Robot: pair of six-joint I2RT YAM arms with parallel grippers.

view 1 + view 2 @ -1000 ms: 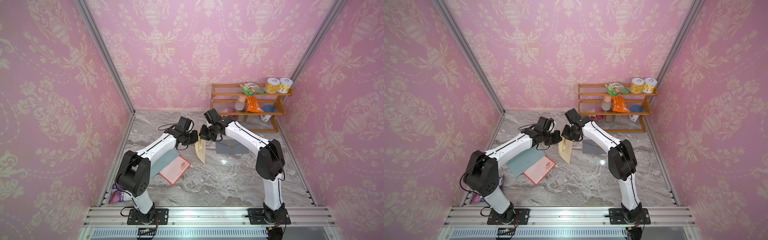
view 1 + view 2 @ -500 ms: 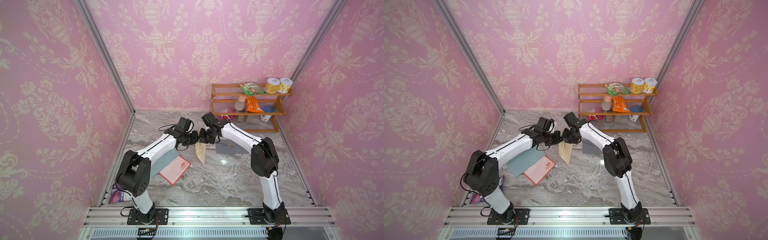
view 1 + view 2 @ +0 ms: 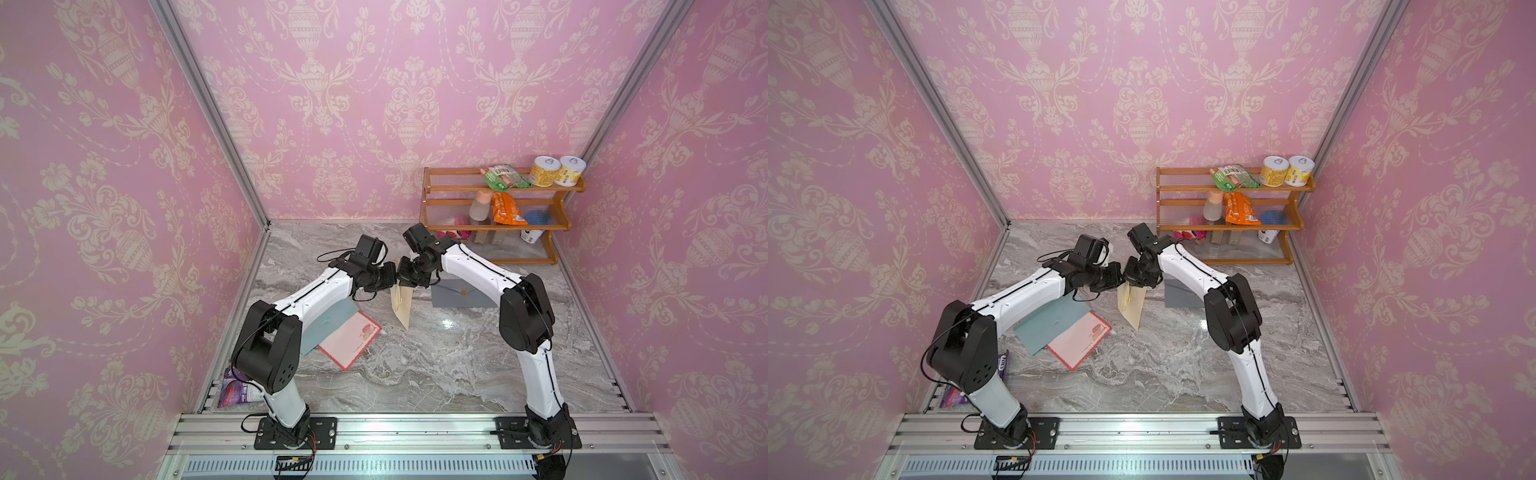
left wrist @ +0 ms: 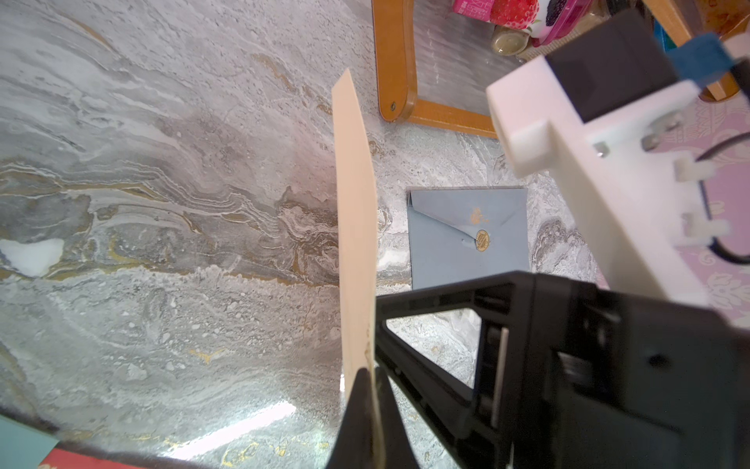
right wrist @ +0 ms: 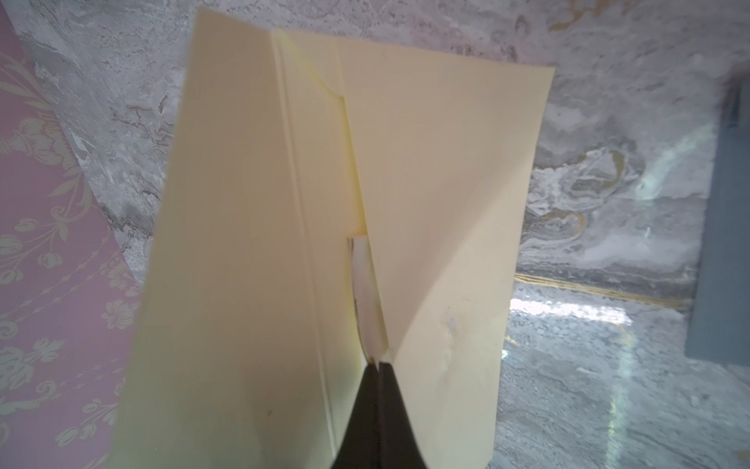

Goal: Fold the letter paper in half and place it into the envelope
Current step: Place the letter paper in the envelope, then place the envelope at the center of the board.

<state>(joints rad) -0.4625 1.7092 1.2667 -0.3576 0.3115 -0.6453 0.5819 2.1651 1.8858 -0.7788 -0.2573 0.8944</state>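
High stereo; wrists close on envelope

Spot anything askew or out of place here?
The purple packet lies at the table's near left corner, half over the slotted edge. On the grey envelope, the flap tip curls up at the gold seal.

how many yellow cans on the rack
2, both on the rack's top shelf: one can beside the green packet, the other can at the end by the wall. More may be hidden lower down.
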